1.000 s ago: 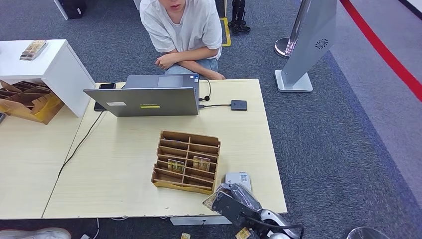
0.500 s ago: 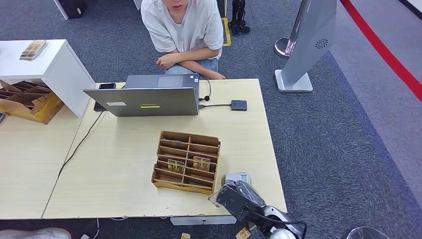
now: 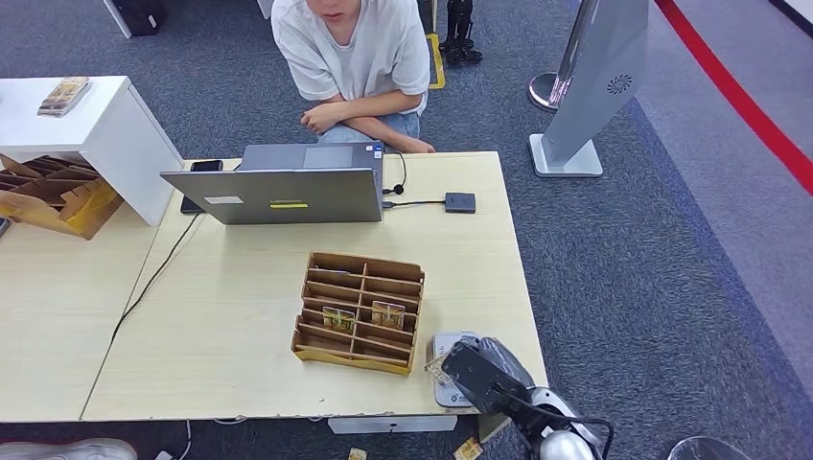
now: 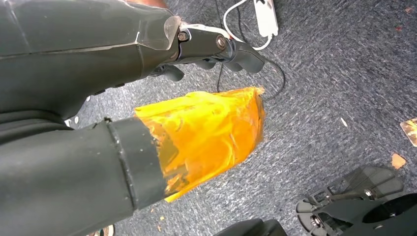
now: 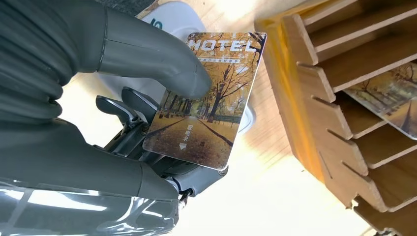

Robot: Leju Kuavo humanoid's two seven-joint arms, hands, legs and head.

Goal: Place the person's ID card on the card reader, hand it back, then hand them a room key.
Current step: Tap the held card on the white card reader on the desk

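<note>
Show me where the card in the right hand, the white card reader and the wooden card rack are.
card [image 5: 206, 101], right wrist view, its printed face.
card reader [image 3: 447, 345], head view, its top.
wooden card rack [image 3: 361, 278], head view, a divider.

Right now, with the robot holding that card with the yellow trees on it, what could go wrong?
Two things might go wrong. The right hand pinches the autumn-tree HOTEL card only near one edge, so it could slip out. It also hovers over the small white card reader right beside the slotted wooden card rack, so the card could bump the rack or land crooked on the reader.
</note>
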